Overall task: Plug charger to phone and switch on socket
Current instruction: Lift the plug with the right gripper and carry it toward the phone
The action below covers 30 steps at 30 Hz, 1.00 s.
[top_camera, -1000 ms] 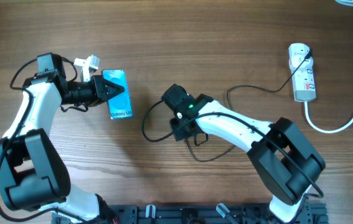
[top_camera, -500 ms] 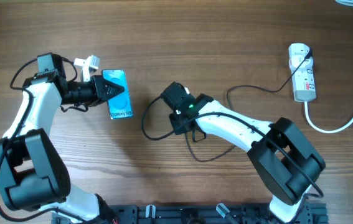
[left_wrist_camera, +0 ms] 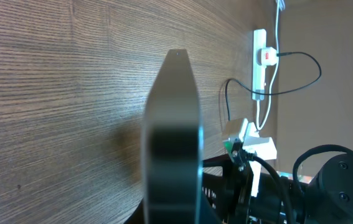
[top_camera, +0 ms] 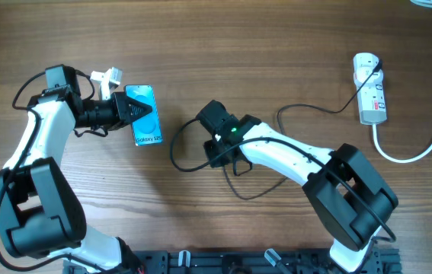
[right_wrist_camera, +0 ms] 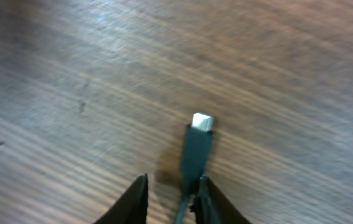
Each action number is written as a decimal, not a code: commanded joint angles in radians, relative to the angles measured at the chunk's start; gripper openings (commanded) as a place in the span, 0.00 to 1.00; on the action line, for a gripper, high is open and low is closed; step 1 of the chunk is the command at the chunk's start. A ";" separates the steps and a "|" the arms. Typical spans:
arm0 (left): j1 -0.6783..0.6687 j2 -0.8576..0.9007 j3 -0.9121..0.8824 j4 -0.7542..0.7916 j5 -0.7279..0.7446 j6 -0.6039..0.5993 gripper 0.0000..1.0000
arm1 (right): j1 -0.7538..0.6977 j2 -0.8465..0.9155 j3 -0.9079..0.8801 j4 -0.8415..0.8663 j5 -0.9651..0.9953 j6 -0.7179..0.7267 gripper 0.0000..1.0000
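close under the right wrist camera, the right gripper shows two dark, tapering fingertips standing a little apart above streaky brown wood grain. the charger runs up between them, lying against one with bare wood showing between it and the other, so i cannot tell whether the jaws really pinch it. its matte black, moulded plug body ends in a small squared silvery tip that points away from the fingers. seen from the left wrist, the phone is edge-on, a thin dark slab with a rounded top, blurred by nearness. from overhead the left gripper is clenched on that phone along its left side, glossy light blue screen facing up, "galaxy" text at its lower end, over the left part of the table. the thin black cable loops loosely across the middle of the wood and trails off right. far right lies the socket, a short white oblong strip with small red marks, a black plug seated near its top and a thick white cord curving away from its lower end.
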 commanded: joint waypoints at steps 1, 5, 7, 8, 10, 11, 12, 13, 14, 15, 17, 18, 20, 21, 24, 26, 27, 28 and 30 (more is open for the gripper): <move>0.001 -0.017 -0.001 0.002 0.038 0.020 0.04 | 0.002 0.026 -0.005 -0.005 -0.051 0.010 0.32; 0.001 -0.017 -0.001 0.002 0.038 0.020 0.04 | 0.002 0.026 -0.005 -0.003 0.036 0.011 0.47; 0.001 -0.017 -0.001 0.002 0.038 0.020 0.04 | 0.002 0.026 -0.005 -0.001 0.068 0.006 0.63; 0.001 -0.017 -0.001 0.001 0.038 0.019 0.04 | 0.002 0.026 -0.005 -0.001 0.075 0.007 0.66; 0.001 -0.017 -0.001 -0.005 0.038 0.019 0.04 | 0.002 0.026 -0.005 0.000 0.074 0.010 0.87; 0.001 -0.017 -0.001 -0.005 0.038 0.019 0.04 | 0.002 0.026 -0.005 0.001 0.074 0.011 1.00; 0.001 -0.017 -0.001 -0.006 0.038 0.019 0.04 | 0.002 0.026 -0.005 0.006 0.073 0.011 1.00; 0.001 -0.017 -0.001 -0.005 0.039 0.019 0.04 | 0.002 0.026 -0.005 0.009 0.070 0.010 1.00; 0.001 -0.017 -0.001 -0.006 0.039 0.019 0.04 | 0.002 0.026 -0.005 0.013 0.069 0.010 1.00; 0.001 -0.017 -0.001 -0.006 0.039 0.019 0.04 | 0.002 0.026 -0.005 0.017 0.066 0.010 1.00; 0.001 -0.017 -0.001 -0.006 0.039 0.019 0.04 | 0.002 0.026 -0.005 0.019 0.067 0.010 0.84; 0.001 -0.017 -0.001 -0.006 0.039 0.019 0.04 | 0.002 0.026 -0.005 0.019 0.067 0.011 0.70; 0.001 -0.017 -0.001 -0.006 0.039 0.019 0.04 | 0.002 0.026 -0.005 0.018 0.067 0.035 0.48; 0.001 -0.017 -0.001 -0.006 0.039 0.020 0.04 | 0.002 0.026 -0.005 0.017 0.067 0.046 0.44; 0.001 -0.017 -0.001 -0.006 0.039 0.019 0.04 | 0.002 0.027 -0.006 0.009 0.068 0.068 0.36; 0.001 -0.017 -0.001 -0.006 0.039 0.020 0.04 | 0.002 0.037 -0.006 0.006 0.068 0.084 0.31; 0.001 -0.017 -0.001 -0.006 0.038 0.020 0.04 | 0.002 0.045 -0.006 0.006 0.067 0.096 0.31; 0.001 -0.017 -0.001 -0.005 0.039 0.020 0.04 | 0.002 0.060 -0.006 0.006 0.067 0.116 0.30; 0.001 -0.017 -0.001 -0.006 0.039 0.020 0.04 | 0.002 0.089 -0.006 0.006 0.066 0.116 0.31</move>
